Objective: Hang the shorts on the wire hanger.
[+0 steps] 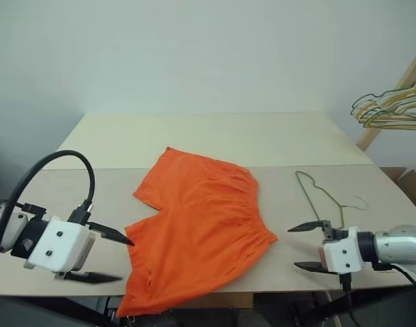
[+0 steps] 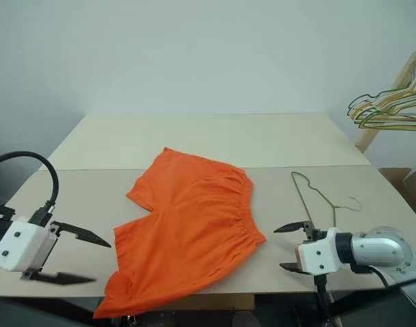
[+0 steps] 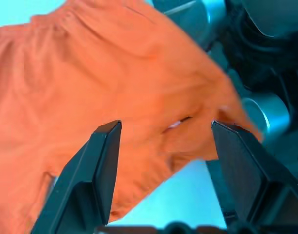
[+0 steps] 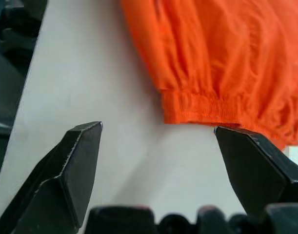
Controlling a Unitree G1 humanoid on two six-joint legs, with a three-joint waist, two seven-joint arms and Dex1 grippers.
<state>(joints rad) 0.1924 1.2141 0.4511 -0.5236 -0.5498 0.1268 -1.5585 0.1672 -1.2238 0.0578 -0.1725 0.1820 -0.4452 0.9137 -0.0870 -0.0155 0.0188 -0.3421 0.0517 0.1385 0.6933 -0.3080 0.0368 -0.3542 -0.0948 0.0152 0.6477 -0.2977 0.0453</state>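
We see the shorts [image 1: 197,228] spread flat in the middle of the tabletop [image 1: 214,139], with the gathered waistband toward the right and the two legs toward the left. The near leg reaches the near edge of the tabletop and droops a little over it. The wire hanger [image 1: 323,194] lies flat on the tabletop to the right of the shorts, apart from the cloth, its hook pointing right.

Our left gripper [image 1: 111,255] hovers at the near left, just beside the near leg of the shorts, its two black fingers spread apart with nothing between them. In the left wrist view the orange cloth lies beyond the spread fingers [image 3: 97,170], not pinched by them.

Our right gripper [image 1: 308,246] hangs at the near right, beside the waistband corner and just in front of the near end of the wire hanger. Its fingers [image 4: 75,161] also stand wide apart and hold nothing; the right wrist view shows bare tabletop between them and the waistband hem just past the tips.

A bunch of green and yellow hangers [image 1: 391,109] hangs on a wooden stand at the far right.
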